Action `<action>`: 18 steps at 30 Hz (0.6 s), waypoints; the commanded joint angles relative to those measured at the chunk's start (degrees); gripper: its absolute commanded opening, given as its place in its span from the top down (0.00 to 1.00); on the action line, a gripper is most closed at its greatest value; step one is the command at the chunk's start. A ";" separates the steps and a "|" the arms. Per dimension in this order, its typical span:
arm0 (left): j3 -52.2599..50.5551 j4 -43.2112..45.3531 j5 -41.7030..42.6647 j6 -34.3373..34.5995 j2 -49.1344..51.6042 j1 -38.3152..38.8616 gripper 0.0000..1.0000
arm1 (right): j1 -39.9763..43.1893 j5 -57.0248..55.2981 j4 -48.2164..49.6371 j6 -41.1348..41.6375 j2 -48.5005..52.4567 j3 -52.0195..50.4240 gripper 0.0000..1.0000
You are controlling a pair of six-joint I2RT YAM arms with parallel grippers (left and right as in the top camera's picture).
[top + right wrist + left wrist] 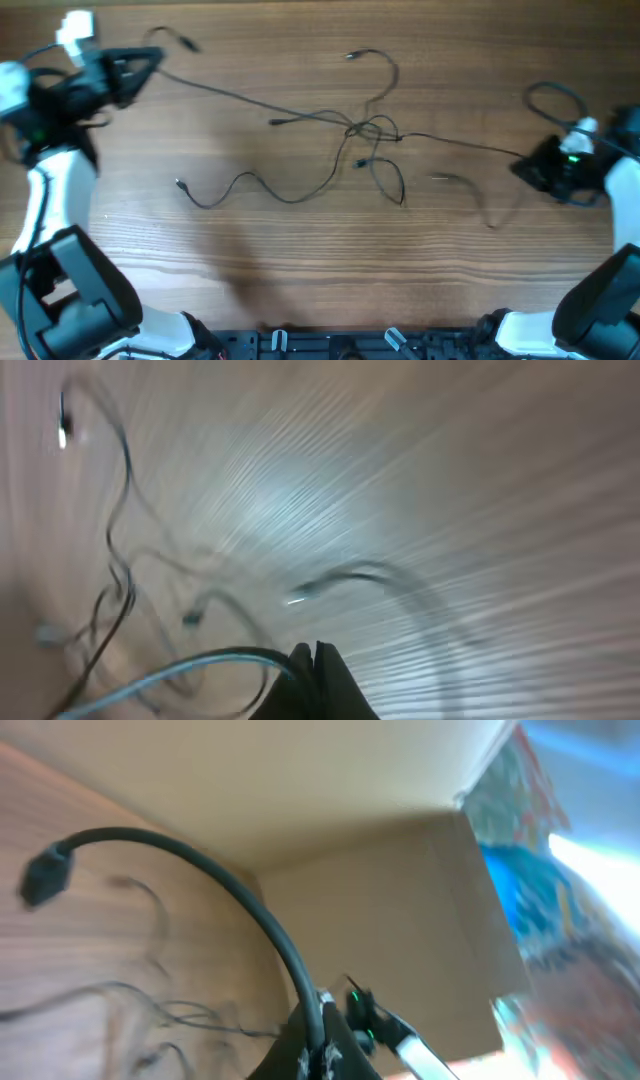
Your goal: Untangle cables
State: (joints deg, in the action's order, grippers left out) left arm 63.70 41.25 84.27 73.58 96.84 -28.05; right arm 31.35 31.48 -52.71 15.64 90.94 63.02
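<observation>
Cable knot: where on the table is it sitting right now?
In the overhead view the knot lies just right of the centre of the table, with strands running out to the left end effector and the right end effector.

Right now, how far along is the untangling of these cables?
Done: nothing looks freed; the thin black cables cross in one knot in the middle. In hand: the left pincer is shut on one strand at the far left, the right pincer on another strand at the right edge, both strands running to the knot. Left: working the knot open and laying every cable apart.
</observation>
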 commanded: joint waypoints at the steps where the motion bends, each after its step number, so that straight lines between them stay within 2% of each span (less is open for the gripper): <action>1: 0.37 -2.01 -1.18 -4.90 -0.09 -9.70 0.96 | 6.45 -1.07 -0.09 1.01 -1.31 -0.02 0.96; 5: 0.37 -13.84 -9.53 -12.85 -0.09 -19.47 0.96 | 9.68 -1.11 1.86 1.03 -1.31 -0.02 0.96; 8: 0.37 -33.79 -25.81 -20.02 -0.09 -24.39 0.96 | 9.57 -1.03 3.52 4.00 -1.31 -0.04 0.95; 9: 0.37 -42.56 -33.42 -24.37 -0.09 -24.68 0.96 | 8.70 -0.68 3.52 4.28 -1.31 -0.04 0.96; 10: 0.37 -46.12 -36.04 -27.63 -0.07 -24.13 0.96 | 7.74 -0.37 3.34 4.24 -1.31 -0.04 0.95; 12: 0.37 -49.33 -36.81 -34.25 -0.07 -22.12 0.96 | 5.20 0.09 2.97 3.78 -1.31 -0.04 0.93; 14: 0.37 -51.47 -36.83 -39.10 -0.09 -18.47 0.96 | 2.05 0.59 2.71 1.36 -1.31 -0.04 0.83; 15: 0.37 -52.72 -36.81 -41.77 -0.07 -15.15 0.96 | -0.98 0.68 1.75 -1.20 -1.31 -0.04 0.71; 16: 0.37 -53.31 -36.79 -43.23 -0.09 -11.96 0.96 | -3.17 0.70 0.81 -2.23 -1.31 -0.04 0.47; 18: 0.37 -53.77 -35.98 -43.15 -0.09 -7.17 0.96 | -6.23 0.70 -0.28 -2.82 -1.31 -0.04 0.09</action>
State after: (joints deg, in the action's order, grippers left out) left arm 63.86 -11.97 48.82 36.93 96.92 -42.00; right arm 29.02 31.42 -51.88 16.03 90.94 63.02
